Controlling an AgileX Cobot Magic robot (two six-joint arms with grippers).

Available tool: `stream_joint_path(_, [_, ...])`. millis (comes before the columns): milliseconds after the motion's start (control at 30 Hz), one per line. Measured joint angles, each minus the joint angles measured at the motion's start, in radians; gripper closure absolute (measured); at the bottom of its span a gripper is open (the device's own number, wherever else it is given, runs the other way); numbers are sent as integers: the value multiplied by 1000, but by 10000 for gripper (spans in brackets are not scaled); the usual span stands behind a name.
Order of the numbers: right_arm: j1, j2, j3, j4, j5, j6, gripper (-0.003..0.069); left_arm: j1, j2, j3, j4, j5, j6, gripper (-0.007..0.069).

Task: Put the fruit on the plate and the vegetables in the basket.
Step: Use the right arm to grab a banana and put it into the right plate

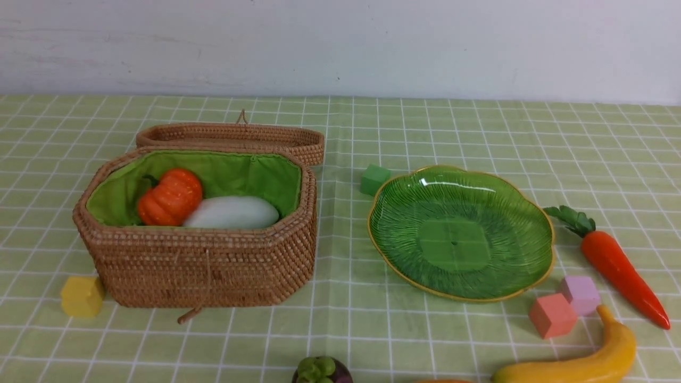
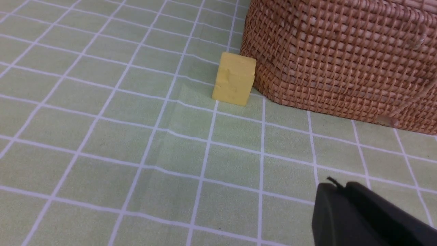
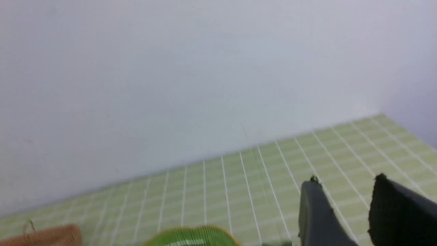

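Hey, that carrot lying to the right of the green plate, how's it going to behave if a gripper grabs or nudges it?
The carrot looks glossy and smooth, so it may slip in a narrow pinch. Its round, tapered body would probably roll in a curve if nudged, perhaps toward the plate. It looks like a stiff moulded toy, so it is likely light and unlikely to bend.

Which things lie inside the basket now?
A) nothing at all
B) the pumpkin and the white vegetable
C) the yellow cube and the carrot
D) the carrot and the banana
B: the front view shows the pumpkin and the white vegetable side by side inside the basket, while the carrot and the banana lie outside it.
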Motion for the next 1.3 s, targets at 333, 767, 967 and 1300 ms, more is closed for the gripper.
stream_joint_path(333, [104, 346, -14, -4, 88, 0, 418, 0, 0, 0, 0, 0, 0, 596])
stream_joint_path(767, [414, 579, -115, 38, 492, -104, 392, 0, 0, 0, 0, 0, 0, 585])
stream_joint_path(967, [354, 632, -152, 2, 616, 234, 256, 0, 0, 0, 0, 0, 0, 585])
stream_joint_path(1300, [212, 644, -158, -14, 598, 829, 41, 0, 0, 0, 0, 0, 0, 574])
